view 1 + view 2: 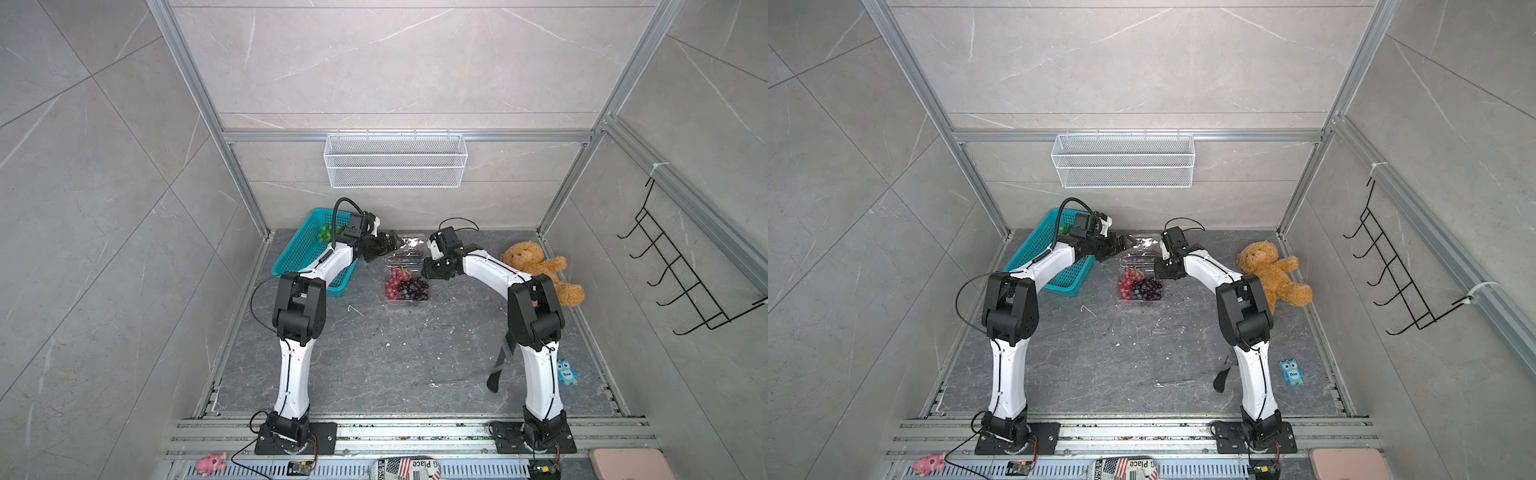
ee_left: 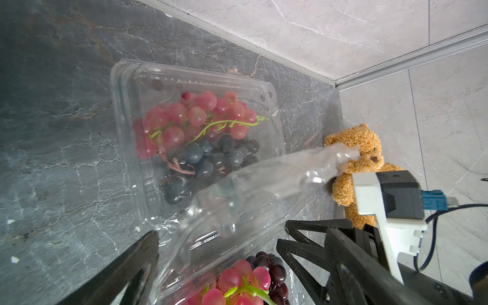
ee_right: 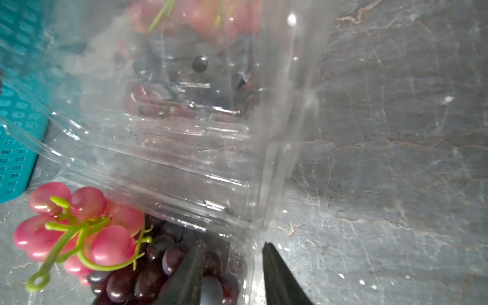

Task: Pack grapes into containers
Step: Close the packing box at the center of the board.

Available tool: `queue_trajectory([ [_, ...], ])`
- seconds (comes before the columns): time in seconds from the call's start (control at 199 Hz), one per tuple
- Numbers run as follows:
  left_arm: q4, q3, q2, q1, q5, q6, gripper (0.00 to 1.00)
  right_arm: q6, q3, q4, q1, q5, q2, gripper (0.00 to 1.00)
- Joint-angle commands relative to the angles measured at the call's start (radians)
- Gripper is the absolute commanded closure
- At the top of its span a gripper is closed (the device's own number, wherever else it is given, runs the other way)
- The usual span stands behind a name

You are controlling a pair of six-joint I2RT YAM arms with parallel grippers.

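I've got the right gripper (image 3: pixel 233 244), fingers apart, astride a side wall of the open clamshell (image 1: pixel 409 304) mid-table, red and dark grapes (image 1: pixel 405 286) inside it, left gripper (image 1: pixel 394 241) gaping wide near its lid (image 2: pixel 264 190).

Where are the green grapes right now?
In a top view, the green grapes sit inside the teal basket at the back left, partly hidden behind the left arm.

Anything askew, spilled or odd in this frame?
Yes. One container has its lid half-raised and unlatched over red and dark grapes. A green bunch lies unpacked in the teal basket.
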Motion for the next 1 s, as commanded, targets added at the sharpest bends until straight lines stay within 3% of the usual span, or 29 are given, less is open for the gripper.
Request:
queue_trajectory([
  [0.0,0.028,0.001,-0.075,0.004,0.031,0.033,0.01,0.014,-0.014,-0.038,-0.001,0.03,-0.06,0.6],
  [0.281,0.033,-0.016,-0.081,0.007,0.026,0.033,0.01,0.099,-0.208,0.014,0.0,-0.009,-0.168,0.61],
  [0.492,0.047,-0.027,-0.085,0.007,0.03,0.022,0.01,0.126,-0.267,0.049,0.003,-0.035,-0.158,0.69],
  [0.999,0.036,-0.026,-0.103,0.008,0.025,0.033,0.0,-0.034,-0.056,-0.082,0.003,0.087,-0.039,0.92],
])
